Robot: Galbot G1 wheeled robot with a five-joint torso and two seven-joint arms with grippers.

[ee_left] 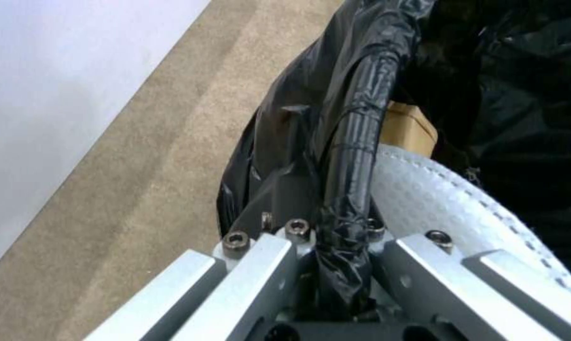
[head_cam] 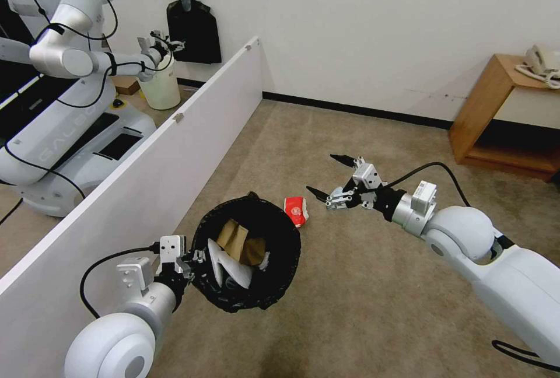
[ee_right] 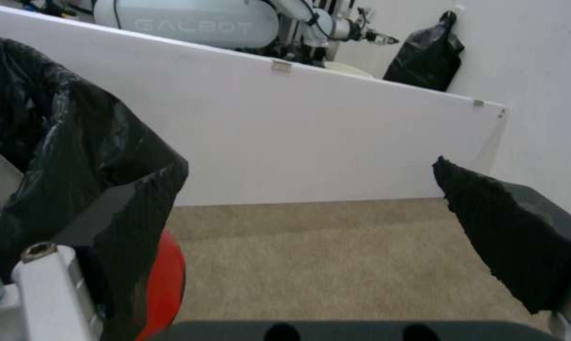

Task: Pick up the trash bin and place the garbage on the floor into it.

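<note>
**Between the two hands: a light red carton on the carpet**

Just ahead of the right hand [head_cam: 326,182], whose dark fingertips are spread wide and hold nothing, a small red carton [head_cam: 296,210] lies on the floor [head_cam: 361,308]. It sits between that hand and the trash bin [head_cam: 248,252], close against the bin's far rim, though whether the two touch cannot be told.

The bin is held off the carpet by the left hand [head_cam: 192,261], which is pinched on the near rim with the black bag [ee_left: 355,156] caught between the fingers. Inside, a brown cardboard piece [head_cam: 236,238] and a white slipper [ee_left: 437,199] are seen.

The carton is judged to be light, thin-walled and easily crushed, so a gentle squeeze across its narrower sides would be preferred over a hard clamp. Little slip is expected from paper against the padded fingertips. Because it lies flat on short pile, the fingertips would have to be brought right down to the carpet on either side of it.

The bin itself is judged light but floppy at the lining; the grip through slick plastic could creep if the load is swung.
</note>
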